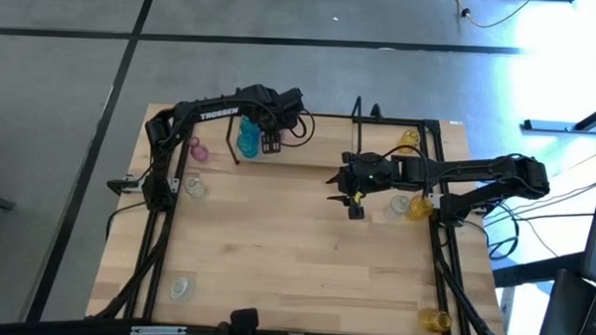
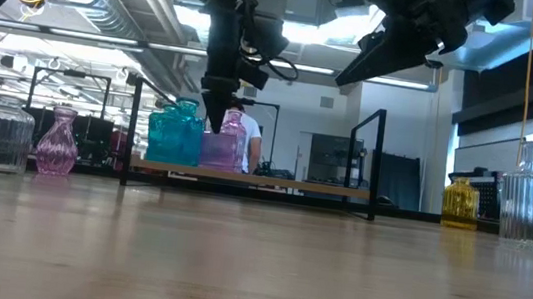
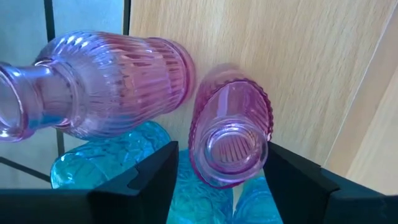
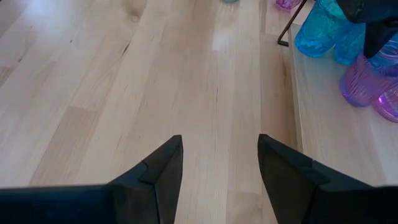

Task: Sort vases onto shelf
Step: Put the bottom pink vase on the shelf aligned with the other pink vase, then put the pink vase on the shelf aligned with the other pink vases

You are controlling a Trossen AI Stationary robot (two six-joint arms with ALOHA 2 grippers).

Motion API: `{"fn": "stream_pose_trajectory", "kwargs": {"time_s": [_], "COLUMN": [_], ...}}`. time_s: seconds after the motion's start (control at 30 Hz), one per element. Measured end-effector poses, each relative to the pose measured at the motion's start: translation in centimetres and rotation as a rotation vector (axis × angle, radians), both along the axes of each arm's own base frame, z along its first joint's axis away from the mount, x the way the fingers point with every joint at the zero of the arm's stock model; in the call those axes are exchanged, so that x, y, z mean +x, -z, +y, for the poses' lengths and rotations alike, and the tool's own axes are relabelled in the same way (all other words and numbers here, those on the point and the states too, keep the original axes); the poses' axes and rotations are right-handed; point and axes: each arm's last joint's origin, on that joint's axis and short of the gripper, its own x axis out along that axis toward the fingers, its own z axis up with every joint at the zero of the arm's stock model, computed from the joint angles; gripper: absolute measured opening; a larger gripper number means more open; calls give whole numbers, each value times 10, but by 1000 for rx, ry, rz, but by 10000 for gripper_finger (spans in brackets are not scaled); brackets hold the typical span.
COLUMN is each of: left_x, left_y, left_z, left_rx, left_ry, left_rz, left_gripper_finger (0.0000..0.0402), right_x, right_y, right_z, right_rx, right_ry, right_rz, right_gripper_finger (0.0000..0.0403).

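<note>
From my seat, high view as the clock, 12 at the far edge: nearest me a clear vase sits at 7 and a yellow vase at 5, both on the table. Mid-table, the right gripper hangs in the air around 1, fingers spread with nothing between them, bare wood below. Just right of it, a clear vase and a yellow one stand together at 3. On the left, a clear vase at 9 and a pink vase at 10. Far edge: the shelf runs across 12, with teal vases at its left end and two pink vases beside them. The left gripper is straight above that pink pair; fingers open, one each side of the nearer vase's mouth, not clamped. One more yellow vase sits on the table past the shelf's right end.
</note>
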Motion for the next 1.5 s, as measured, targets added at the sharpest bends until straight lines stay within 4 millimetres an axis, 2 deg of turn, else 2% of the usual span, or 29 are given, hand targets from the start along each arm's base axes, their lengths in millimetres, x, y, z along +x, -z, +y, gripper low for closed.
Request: {"fn": "stream_pose_trajectory", "kwargs": {"time_s": [0.4,0.53,0.63,0.77,0.97,1.2,1.37,1.5], "left_x": [-6,-10,-18,-36,-74,-114,-137,-147], "left_y": [-15,-34,-58,-94,-135,-153,-154,-152], "left_z": [-2,-12,-25,-49,-94,-117,-117,-117], "left_rx": [76,95,122,147,90,94,140,124], "left_ry": [-13,-2,-1,-42,-15,-189,-351,-387], "left_rz": [-9,-62,-134,-254,-339,-337,-258,-273], "left_gripper_finger": [225,225,225,225,225,222,222,222], "right_x": [0,0,0,0,0,0,0,0], "right_y": [0,0,0,0,0,0,0,0], "right_z": [0,0,0,0,0,0,0,0], "right_rx": [0,0,0,0,8,11,13,17], "right_ry": [0,0,-1,0,6,6,8,11], "right_rz": [-2,-3,-3,-3,-3,-1,-1,3], "right_gripper_finger": [191,191,191,191,191,191,191,191]}}
